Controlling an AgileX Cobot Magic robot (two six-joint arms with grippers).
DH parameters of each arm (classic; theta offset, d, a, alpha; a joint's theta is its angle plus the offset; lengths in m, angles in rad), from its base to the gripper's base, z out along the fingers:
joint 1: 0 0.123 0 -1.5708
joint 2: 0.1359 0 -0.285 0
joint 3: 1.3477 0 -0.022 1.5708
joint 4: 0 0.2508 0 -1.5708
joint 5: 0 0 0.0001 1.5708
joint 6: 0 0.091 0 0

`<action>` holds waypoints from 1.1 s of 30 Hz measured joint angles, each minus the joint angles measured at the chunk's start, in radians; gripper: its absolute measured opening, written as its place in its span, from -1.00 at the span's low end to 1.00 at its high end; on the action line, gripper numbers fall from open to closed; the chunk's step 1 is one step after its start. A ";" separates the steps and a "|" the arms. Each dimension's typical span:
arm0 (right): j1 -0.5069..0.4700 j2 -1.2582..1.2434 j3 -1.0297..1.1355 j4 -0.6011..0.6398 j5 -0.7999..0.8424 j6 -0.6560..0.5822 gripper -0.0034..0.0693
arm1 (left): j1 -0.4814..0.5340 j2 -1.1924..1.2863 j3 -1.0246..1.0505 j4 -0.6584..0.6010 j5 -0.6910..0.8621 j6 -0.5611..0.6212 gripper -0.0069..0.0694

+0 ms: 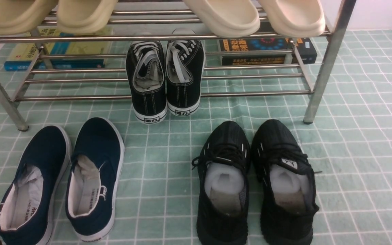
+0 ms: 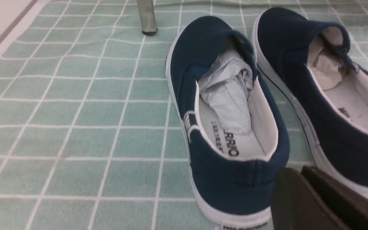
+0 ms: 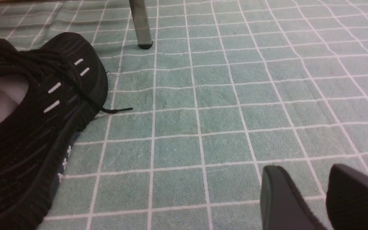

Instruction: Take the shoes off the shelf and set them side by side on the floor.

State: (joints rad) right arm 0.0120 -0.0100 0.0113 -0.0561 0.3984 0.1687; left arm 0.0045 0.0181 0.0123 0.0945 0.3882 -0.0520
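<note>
The two navy slip-on shoes lie side by side on the green gridded floor (image 1: 162,163), toes toward the shelf (image 1: 168,38): the left shoe (image 1: 43,149) and the right shoe (image 1: 100,143). The left wrist view shows both from behind, the left shoe (image 2: 203,48) stuffed with paper and the right shoe (image 2: 286,35) beside it. My left gripper (image 2: 299,171) hangs just behind their heels, over the gap between them, its jaws shut with nothing in them. My right gripper (image 3: 307,171) is open over bare floor (image 3: 203,121), holding nothing.
Black lace-up sneakers (image 1: 163,78) stand on the shelf's lower tier. Beige slippers (image 1: 223,17) sit on the top tier. Black knit running shoes (image 1: 254,177) lie on the floor at right, one shoe (image 3: 27,121) beside my right gripper. Books (image 1: 267,51) lie under the shelf. A shelf leg (image 3: 141,25) stands ahead.
</note>
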 joint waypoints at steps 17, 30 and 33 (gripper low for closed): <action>0.000 0.000 0.000 -0.001 -0.001 0.000 -0.25 | 0.030 -0.029 0.005 0.003 -0.012 -0.025 -0.62; 0.000 0.000 0.000 -0.001 -0.001 0.000 -0.25 | 0.030 -0.029 0.005 0.008 -0.013 -0.025 -0.58; 0.000 0.000 0.000 -0.001 -0.001 0.000 -0.25 | 0.030 -0.029 0.005 0.008 -0.013 -0.025 -0.57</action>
State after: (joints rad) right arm 0.0120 -0.0100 0.0113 -0.0568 0.3975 0.1687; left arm 0.0345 -0.0107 0.0172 0.1023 0.3750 -0.0771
